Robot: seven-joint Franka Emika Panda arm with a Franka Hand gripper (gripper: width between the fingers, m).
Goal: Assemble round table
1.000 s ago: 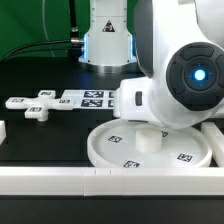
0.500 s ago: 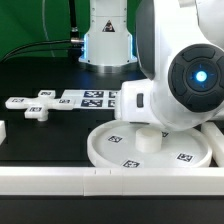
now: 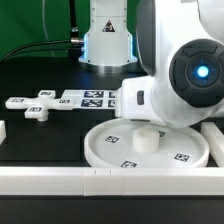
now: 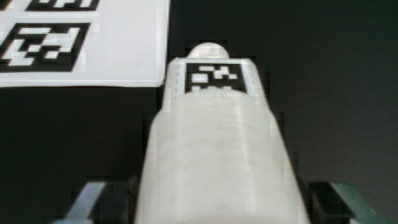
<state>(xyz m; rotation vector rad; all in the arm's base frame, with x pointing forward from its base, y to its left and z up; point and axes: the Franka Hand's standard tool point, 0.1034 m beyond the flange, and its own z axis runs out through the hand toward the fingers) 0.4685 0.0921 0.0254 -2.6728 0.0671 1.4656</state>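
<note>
The round disc lies flat at the front of the table, its central hub standing up. The cross-shaped foot lies at the exterior view's left, beside the marker board. In the wrist view my gripper is shut on the white cylindrical leg, which reaches away from the fingers with a tag near its rounded tip. In the exterior view the arm's body hides the gripper and the leg.
White border blocks run along the front, with a short one at the exterior view's left and one at the right. A corner of the marker board shows in the wrist view. The arm's base stands at the back.
The arm has shifted slightly toward the exterior view's right. The disc has shifted slightly to the left; the foot and the marker board have not moved.
</note>
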